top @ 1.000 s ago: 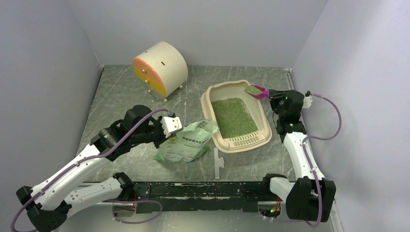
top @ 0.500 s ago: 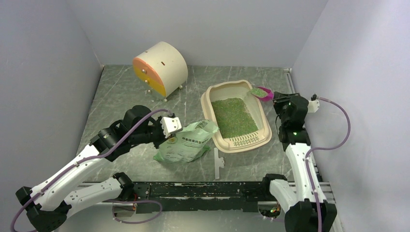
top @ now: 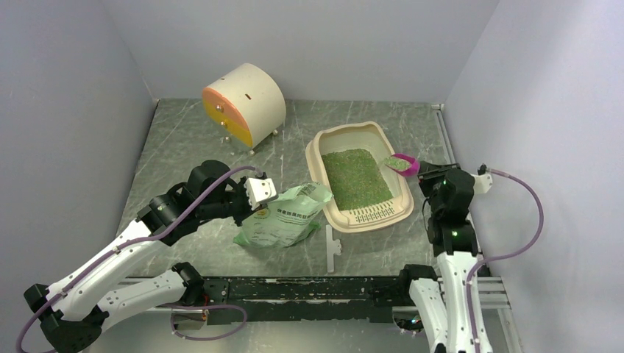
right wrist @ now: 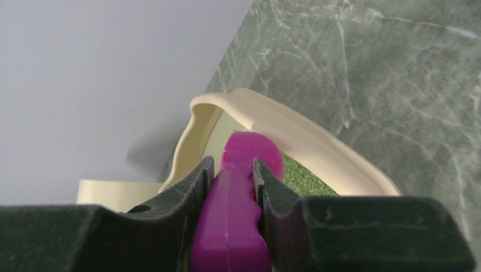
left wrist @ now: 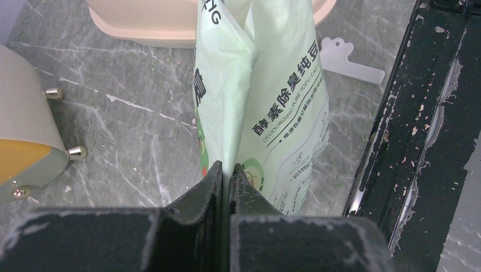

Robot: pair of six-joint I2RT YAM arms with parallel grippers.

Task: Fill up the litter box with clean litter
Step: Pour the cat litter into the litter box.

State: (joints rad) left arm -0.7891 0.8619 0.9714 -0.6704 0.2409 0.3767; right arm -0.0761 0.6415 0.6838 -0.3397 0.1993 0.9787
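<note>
Right gripper (right wrist: 230, 187), fingers clamped on the handle of the magenta plastic scoop (top: 402, 163), has pulled back toward the near edge. The scoop, loaded with granules, now sits over the right rim of the beige plastic litter box (top: 314, 168), no longer at its far corner. Fine green litter (top: 357, 179) beds the tray floor. Left gripper (left wrist: 228, 173) unchanged, pinched shut on the light-green printed plastic bag (left wrist: 278, 85).

Litter box (top: 346, 134) plain beige, litter (top: 355, 178) grainy green, scoop (top: 406, 164) magenta. Bag (top: 283, 218) pale green w/ white label + dark print; cabinet (top: 257, 99) cream w/ orange face. Table (top: 184, 140) grey-green marble, white veins; arms (top: 103, 262) white w/ black joints.
</note>
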